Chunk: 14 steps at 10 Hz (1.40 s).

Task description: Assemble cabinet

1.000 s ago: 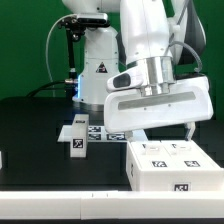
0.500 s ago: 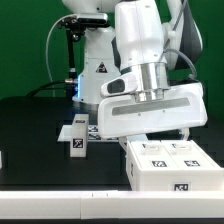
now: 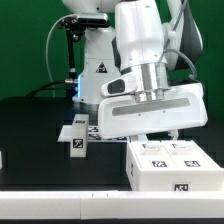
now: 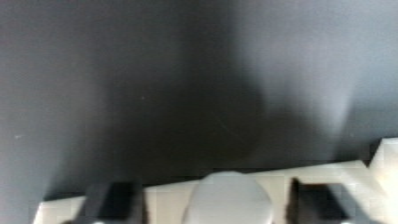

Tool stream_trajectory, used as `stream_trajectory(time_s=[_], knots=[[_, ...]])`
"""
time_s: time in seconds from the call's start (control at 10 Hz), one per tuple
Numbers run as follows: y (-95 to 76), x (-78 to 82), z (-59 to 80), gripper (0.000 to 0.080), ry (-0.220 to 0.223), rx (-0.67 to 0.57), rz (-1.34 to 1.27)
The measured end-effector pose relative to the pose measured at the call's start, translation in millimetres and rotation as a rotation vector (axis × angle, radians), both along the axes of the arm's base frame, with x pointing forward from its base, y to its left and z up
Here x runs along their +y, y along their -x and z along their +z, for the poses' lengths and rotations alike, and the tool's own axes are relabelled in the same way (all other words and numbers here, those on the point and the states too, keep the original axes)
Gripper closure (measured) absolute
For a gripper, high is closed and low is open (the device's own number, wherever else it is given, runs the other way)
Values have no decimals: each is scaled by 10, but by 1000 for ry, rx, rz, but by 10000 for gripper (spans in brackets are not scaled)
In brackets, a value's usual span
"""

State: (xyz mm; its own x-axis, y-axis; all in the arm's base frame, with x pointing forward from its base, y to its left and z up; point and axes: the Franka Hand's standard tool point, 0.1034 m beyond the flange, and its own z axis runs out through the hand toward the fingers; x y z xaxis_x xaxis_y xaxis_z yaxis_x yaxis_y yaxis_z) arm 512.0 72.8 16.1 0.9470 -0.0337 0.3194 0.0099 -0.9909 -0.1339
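The cabinet body [image 3: 170, 165] is a white box with black-and-white tags on its top and front, at the exterior view's lower right. My gripper [image 3: 160, 134] hangs just above its far edge, the wide white hand hiding most of the fingers. In the wrist view the two dark fingers [image 4: 116, 200] stand wide apart over a pale cabinet surface [image 4: 169, 205]. A rounded white part [image 4: 226, 195] sits between them, touching neither. The gripper [image 4: 217, 200] is open. A small white tagged piece [image 3: 75, 140] stands upright on the black table, to the exterior view's left.
The marker board [image 3: 103, 129] lies flat on the table behind the small piece. The robot's base [image 3: 92, 65] stands at the back. A white strip [image 3: 60, 205] runs along the table's front edge.
The hand has shifted a little toward the exterior view's left over the cabinet body one second ago, then held still. The parts on the table have not moved.
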Motion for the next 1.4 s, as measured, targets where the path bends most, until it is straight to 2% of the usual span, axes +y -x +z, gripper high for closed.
stream_trajectory(time_s=[0.1, 0.3, 0.4, 0.6, 0.7, 0.8, 1.2, 1.4], knots=[[0, -1, 0, 580, 0, 0, 0], [6, 11, 9, 580, -1, 6, 1], [38, 73, 89, 580, 0, 43, 10], [87, 103, 351, 580, 23, 101, 16], [94, 98, 441, 580, 20, 128, -6], [74, 75, 476, 580, 2, 132, -50], [118, 79, 456, 579, 2, 155, -41], [233, 73, 648, 579, -13, 242, -26]])
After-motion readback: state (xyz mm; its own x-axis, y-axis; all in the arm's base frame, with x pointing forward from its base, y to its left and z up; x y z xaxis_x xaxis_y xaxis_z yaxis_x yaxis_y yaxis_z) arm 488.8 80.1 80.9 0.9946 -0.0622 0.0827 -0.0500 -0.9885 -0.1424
